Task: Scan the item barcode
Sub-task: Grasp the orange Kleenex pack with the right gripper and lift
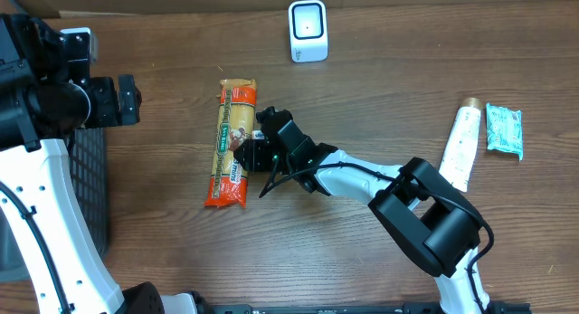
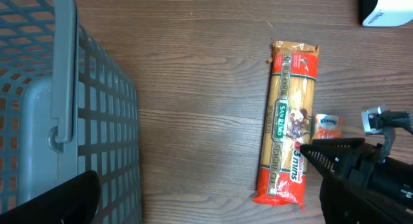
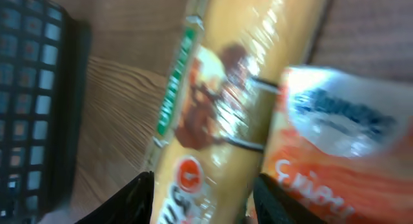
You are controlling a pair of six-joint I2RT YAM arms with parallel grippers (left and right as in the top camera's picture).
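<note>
Long orange-and-yellow plastic spaghetti packet (image 1: 232, 143): flat on brown wooden desk (image 1: 362, 251). Right fingers (image 3: 201, 197) apart, straddling it; left fingers spread wide.

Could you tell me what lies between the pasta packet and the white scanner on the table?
Only bare wood between the pasta packet and the scanner, as the overhead view shows.

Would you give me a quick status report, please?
Left gripper open, idle. Right gripper straddling spaghetti pack, not clamped. Scanner unobstructed.

Even, bright light overhead; right wrist view blurred, with glare on the pasta packet (image 3: 258, 88).
</note>
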